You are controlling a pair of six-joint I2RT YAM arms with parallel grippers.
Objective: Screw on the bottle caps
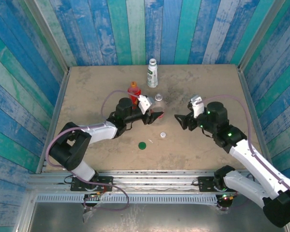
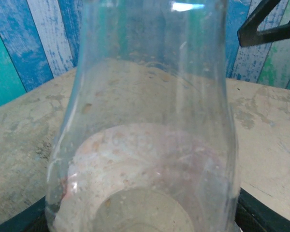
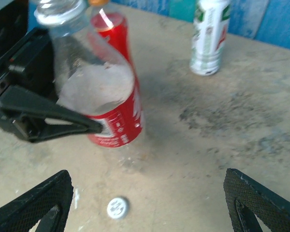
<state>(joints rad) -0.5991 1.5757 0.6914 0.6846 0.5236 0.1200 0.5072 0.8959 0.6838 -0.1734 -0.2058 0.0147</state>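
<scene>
My left gripper (image 1: 156, 116) is shut on the clear bottle (image 1: 158, 102), low on its body at the red label (image 3: 120, 124). The bottle leans, and its open neck (image 3: 58, 10) has no cap. In the left wrist view the clear bottle (image 2: 150, 145) stands right up against the camera. A white cap (image 3: 118, 208) lies on the table just in front of it, below and to the left of my open right gripper (image 3: 147, 205). The dark green cap (image 1: 142, 144) lies further left. The red bottle (image 1: 134, 92) carries the orange cap (image 1: 133, 84). The white-labelled bottle (image 1: 152, 73) stands behind.
Blue plank walls close in the sandy table (image 1: 87, 96) on three sides. The red bottle (image 3: 113, 34) stands close behind the held bottle. My right gripper (image 1: 180, 120) hovers a short way to the right of the clear bottle. Open table lies at the right and far left.
</scene>
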